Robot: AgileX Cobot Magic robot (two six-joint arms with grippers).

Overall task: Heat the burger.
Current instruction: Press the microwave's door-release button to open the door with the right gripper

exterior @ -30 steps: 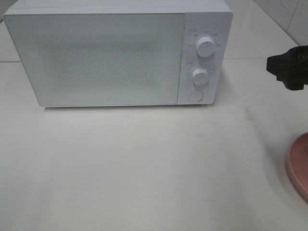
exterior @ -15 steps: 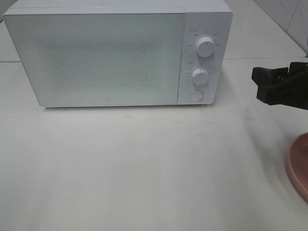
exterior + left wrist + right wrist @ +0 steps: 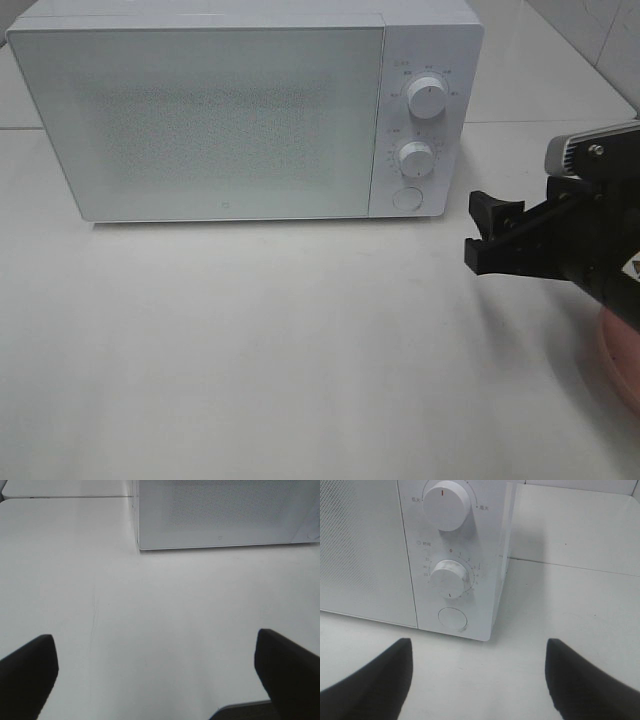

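Note:
The burger is out of view in every frame. The white microwave (image 3: 220, 120) stands at the back of the table with its door shut. My right gripper (image 3: 480, 232) hovers open and empty just right of the microwave's control panel, over the table. In the right wrist view its dark fingers (image 3: 375, 685) frame the round door button (image 3: 451, 619) and the timer knob (image 3: 449, 577) ahead. My left gripper (image 3: 155, 680) shows only in the left wrist view. It is open and empty above bare table, with the microwave (image 3: 225, 515) farther off.
A pink plate (image 3: 622, 365) peeks in at the right edge, partly behind the right arm. The microwave's panel carries an upper knob (image 3: 427, 98), a lower knob (image 3: 414, 157) and a round button (image 3: 406, 198). White tabletop (image 3: 300, 350) spreads in front.
The right arm has come in from the right edge, moving left and toward the front, and now sits near the microwave's lower right corner. The microwave has not moved.

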